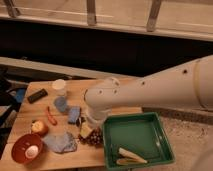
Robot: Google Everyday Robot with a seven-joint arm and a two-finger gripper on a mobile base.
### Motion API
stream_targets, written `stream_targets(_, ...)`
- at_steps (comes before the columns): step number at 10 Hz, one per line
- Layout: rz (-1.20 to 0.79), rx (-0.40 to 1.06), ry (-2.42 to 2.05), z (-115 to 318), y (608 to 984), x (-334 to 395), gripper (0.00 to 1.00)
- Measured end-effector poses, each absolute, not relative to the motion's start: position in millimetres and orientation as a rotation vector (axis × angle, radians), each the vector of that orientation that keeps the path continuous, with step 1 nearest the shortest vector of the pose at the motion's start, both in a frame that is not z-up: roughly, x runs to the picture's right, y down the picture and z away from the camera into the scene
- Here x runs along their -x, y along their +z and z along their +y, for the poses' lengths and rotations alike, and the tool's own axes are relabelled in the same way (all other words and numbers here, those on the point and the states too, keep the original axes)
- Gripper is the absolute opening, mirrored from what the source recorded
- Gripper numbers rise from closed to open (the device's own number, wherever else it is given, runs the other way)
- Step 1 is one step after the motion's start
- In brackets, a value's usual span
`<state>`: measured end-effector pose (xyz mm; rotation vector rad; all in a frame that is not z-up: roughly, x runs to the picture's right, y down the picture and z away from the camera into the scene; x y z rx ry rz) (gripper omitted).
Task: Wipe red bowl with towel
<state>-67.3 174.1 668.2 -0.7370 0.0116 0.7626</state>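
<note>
The red bowl sits at the table's front left corner with a small white thing inside it. Just right of it lies the towel, a wrinkled pale grey-blue cloth. My gripper hangs from the thick white arm over the middle of the table, right of and slightly behind the towel, between a blue block and a dark purple thing. Its jaws stand open with nothing held. The arm hides the table behind it.
A green tray with pale yellow pieces fills the table's right front. Behind the towel are an apple, a red pepper, a blue cup, a white cup and a black bar.
</note>
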Motion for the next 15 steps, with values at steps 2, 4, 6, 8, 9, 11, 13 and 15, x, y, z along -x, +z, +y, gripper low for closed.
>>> stream_targets(2, -0.012, 0.771, 0.729, 178.5, 683.1, 91.2, 0.69)
stream_targets(4, -0.052, 0.799, 0.703, 179.5, 688.9, 112.2, 0.69)
stream_targets(6, -0.088, 0.823, 0.665, 181.7, 687.6, 128.8, 0.69)
stream_targets(8, -0.124, 0.837, 0.644, 182.0, 683.0, 141.4, 0.69)
stream_targets(9, -0.153, 0.84, 0.635, 180.7, 678.4, 150.7, 0.69)
stream_targets(11, -0.153, 0.84, 0.636, 180.6, 678.6, 150.0, 0.69)
stream_targets(13, -0.153, 0.84, 0.636, 180.8, 678.5, 150.3, 0.69)
stream_targets(15, -0.164, 0.861, 0.638, 182.2, 685.7, 152.4, 0.69)
